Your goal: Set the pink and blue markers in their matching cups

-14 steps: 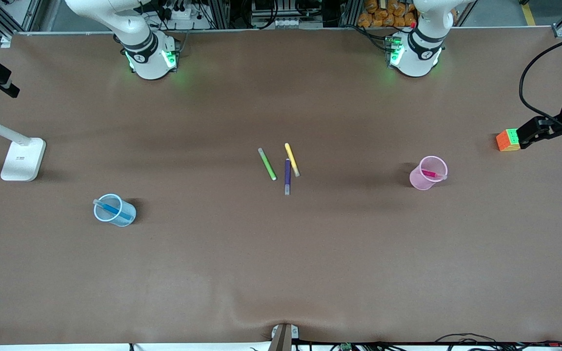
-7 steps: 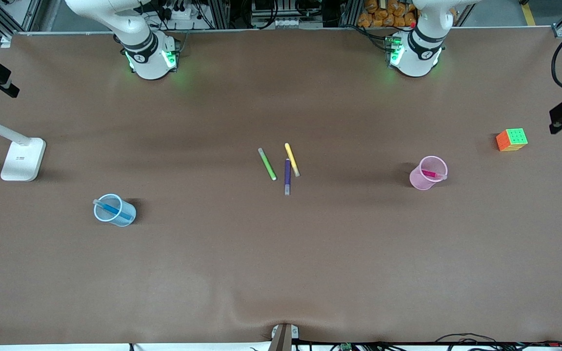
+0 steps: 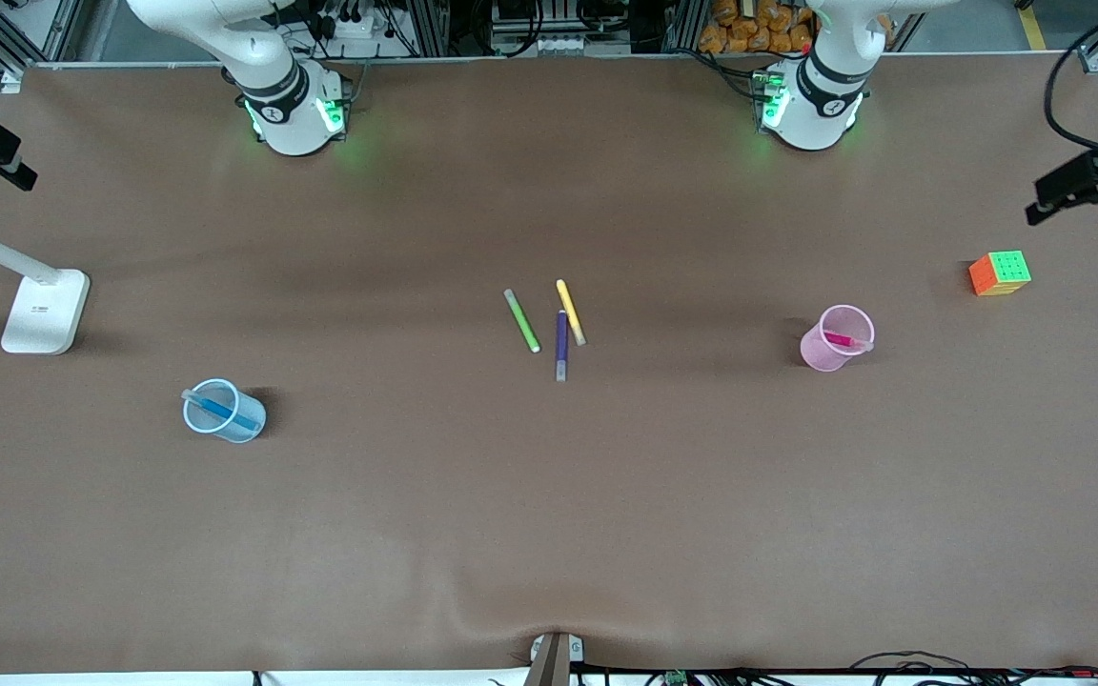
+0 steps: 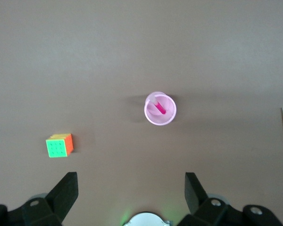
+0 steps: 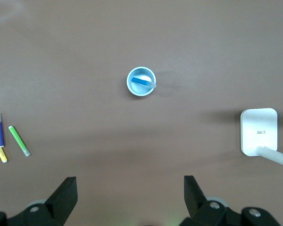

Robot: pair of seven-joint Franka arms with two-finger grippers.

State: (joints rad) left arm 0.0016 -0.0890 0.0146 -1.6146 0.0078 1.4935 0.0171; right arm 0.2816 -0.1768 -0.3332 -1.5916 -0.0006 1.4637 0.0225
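The pale pink cup (image 3: 835,339) stands upright toward the left arm's end of the table, with the pink marker (image 3: 842,339) leaning inside it. In the left wrist view the pink cup (image 4: 160,108) and pink marker (image 4: 159,108) lie straight below. The light blue cup (image 3: 223,412) stands toward the right arm's end and holds the blue marker (image 3: 219,409). The right wrist view looks down on the blue cup (image 5: 141,82) and blue marker (image 5: 142,82). My left gripper (image 4: 132,175) hangs high, open and empty, as does my right gripper (image 5: 130,180).
Green (image 3: 521,321), yellow (image 3: 570,312) and dark purple (image 3: 561,345) markers lie together mid-table. A colour cube (image 3: 999,272) sits near the table's edge at the left arm's end. A white lamp base (image 3: 44,312) stands at the right arm's end.
My left gripper has drawn up and away from the colour cube, toward the bases' side of the table. The right arm, cups and markers have not moved.
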